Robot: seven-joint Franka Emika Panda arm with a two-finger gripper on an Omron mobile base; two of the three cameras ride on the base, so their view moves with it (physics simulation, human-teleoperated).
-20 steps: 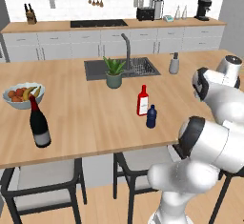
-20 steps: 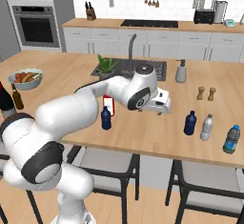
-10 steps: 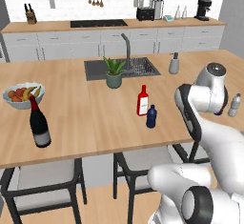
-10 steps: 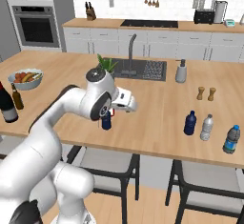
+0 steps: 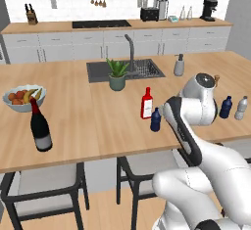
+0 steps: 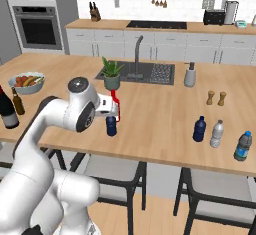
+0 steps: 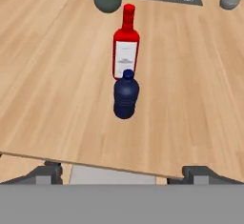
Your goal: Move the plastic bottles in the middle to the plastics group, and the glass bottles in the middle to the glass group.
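Navy bottle [image 7: 126, 96]: upright mid-counter, just in front of red bottle [image 7: 126, 46], both unmoved
Second navy bottle [image 6: 199, 129]: beside pale grey bottle [image 6: 216, 133]
Gripper [image 7: 122, 174]: fingers spread wide, holding nothing
Change: arm has swung in over counter edge, hand now facing the pair
Wine bottle [image 5: 40, 126]: far left

Counter [image 7: 57, 89]: pale wood, visible grain, matt. Red bottle [image 7: 126, 46]: glossy, white paper-like label. Blue bottle [image 7: 126, 96]: dark, smooth, dull sheen. Wine bottle [image 5: 40, 127]: near-black, glossy. Sink [image 5: 125, 69]: dark grey metal.
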